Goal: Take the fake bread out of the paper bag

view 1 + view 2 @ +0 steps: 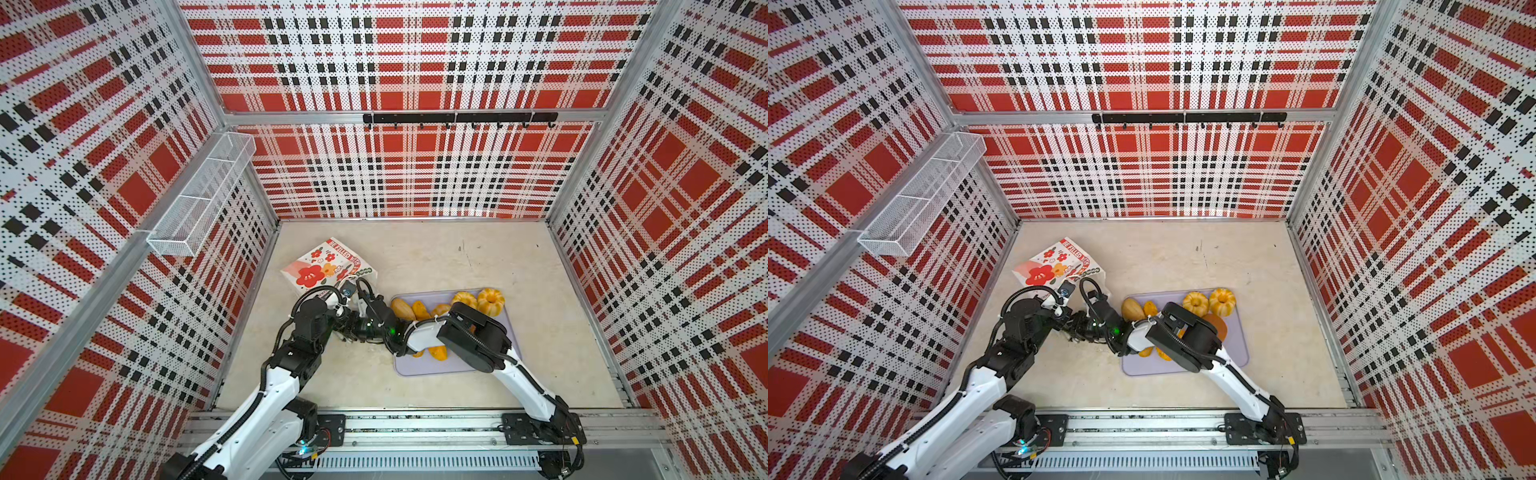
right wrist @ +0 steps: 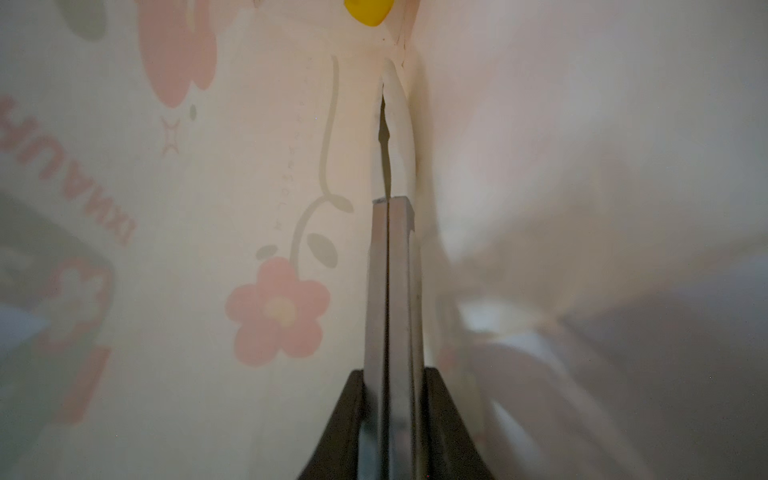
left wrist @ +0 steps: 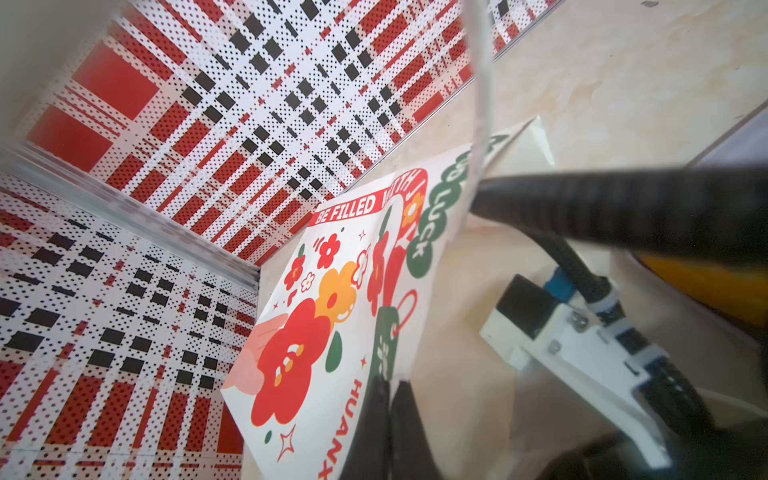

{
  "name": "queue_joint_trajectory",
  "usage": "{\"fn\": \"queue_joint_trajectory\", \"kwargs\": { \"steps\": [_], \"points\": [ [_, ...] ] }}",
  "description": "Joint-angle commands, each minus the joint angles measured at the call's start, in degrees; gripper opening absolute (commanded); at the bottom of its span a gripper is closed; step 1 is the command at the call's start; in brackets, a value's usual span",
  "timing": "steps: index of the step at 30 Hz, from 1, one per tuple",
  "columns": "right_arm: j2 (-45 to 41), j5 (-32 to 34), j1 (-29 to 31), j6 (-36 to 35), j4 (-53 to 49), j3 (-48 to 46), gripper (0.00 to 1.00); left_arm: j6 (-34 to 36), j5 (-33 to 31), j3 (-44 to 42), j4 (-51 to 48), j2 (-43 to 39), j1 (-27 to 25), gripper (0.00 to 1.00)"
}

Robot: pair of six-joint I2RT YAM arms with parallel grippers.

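Note:
The white paper bag (image 1: 320, 266) (image 1: 1054, 262) with red flowers lies tipped on its side by the left wall. My left gripper (image 3: 388, 386) is shut on the rim of the paper bag (image 3: 316, 332), one finger on the printed face. My right gripper (image 2: 388, 203) is inside the bag (image 2: 208, 208), with a pair of tongs between its fingers. A yellow bit of fake bread (image 2: 368, 10) shows deep in the bag beyond it. In both top views the arms hide both grippers' tips. Several breads lie on the lavender tray (image 1: 415, 368), among them two fluted buns (image 1: 490, 301) and an oval roll (image 1: 402, 309).
My right forearm (image 1: 424, 332) crosses over the tray (image 1: 1142, 368) and hides part of the bread. A wire basket (image 1: 203, 199) hangs on the left wall and a black hook rail (image 1: 457, 118) on the back wall. The bag sits close to the left wall.

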Motion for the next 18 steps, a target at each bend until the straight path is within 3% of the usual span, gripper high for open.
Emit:
{"fn": "queue_joint_trajectory", "kwargs": {
  "steps": [1, 8, 18],
  "points": [
    [-3.1, -1.6, -1.5, -4.0, -1.8, 1.9, 0.15, 0.1, 2.5, -0.3, 0.3, -1.2, 0.2, 0.0],
    [-2.5, -0.9, -3.9, -2.4, -3.9, 4.7, 0.22, 0.1, 3.7, -0.6, 0.4, -1.1, 0.2, 0.0],
    [-3.2, -3.4, -4.2, -3.3, -4.9, 8.4, 0.21, -0.7, 3.2, -0.5, 0.9, 0.2, -0.4, 0.0]
  ]
}}
